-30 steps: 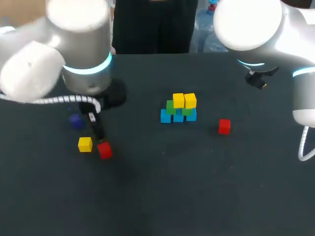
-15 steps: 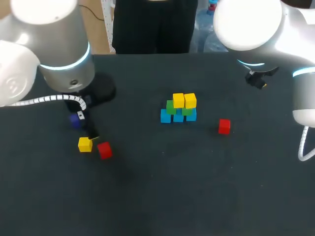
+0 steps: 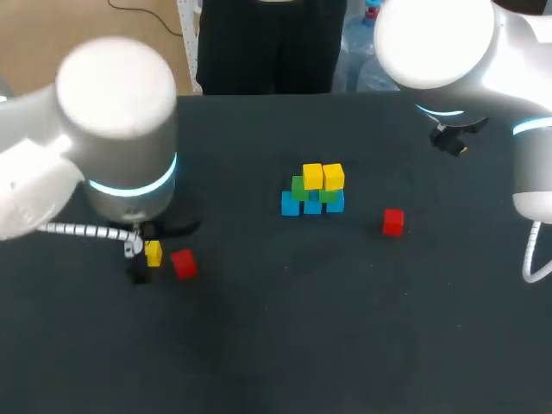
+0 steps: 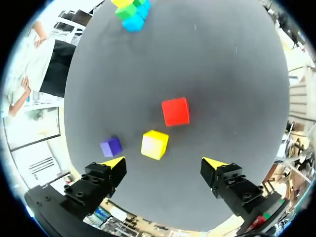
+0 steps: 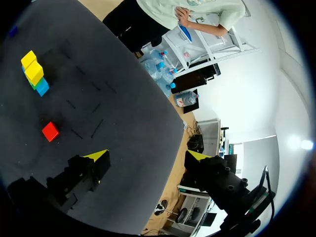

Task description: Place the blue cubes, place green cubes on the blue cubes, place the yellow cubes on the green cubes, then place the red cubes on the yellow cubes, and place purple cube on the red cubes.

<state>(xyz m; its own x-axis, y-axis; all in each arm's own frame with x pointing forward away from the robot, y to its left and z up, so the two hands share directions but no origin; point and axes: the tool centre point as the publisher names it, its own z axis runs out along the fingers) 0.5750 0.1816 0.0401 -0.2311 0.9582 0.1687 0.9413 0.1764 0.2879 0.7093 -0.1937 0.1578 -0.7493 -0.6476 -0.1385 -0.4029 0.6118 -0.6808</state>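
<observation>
Status: the stack (image 3: 312, 191) stands mid-bench, with blue cubes (image 3: 291, 204) at the bottom, green cubes (image 3: 299, 186) on them and two yellow cubes (image 3: 323, 176) on top. The yellow tier appears to be the step in hand.

Left hand (image 4: 163, 163): fingers wide apart, holding nothing. It hangs above the loose yellow cube (image 4: 154, 144), which lies on the bench (image 3: 276, 345) just ahead of the gap between the fingers, nearer one finger than the other. A red cube (image 4: 175, 111) lies just beyond it, and the purple cube (image 4: 111, 146) sits beside it, close to one fingertip.

Right hand (image 5: 147, 155): open and empty, well apart from the stack. A second red cube (image 3: 393, 222) lies to the right of the stack.

Next move, as judged: centre over the loose yellow cube, descend and close on it alone, clear of both neighbours.
</observation>
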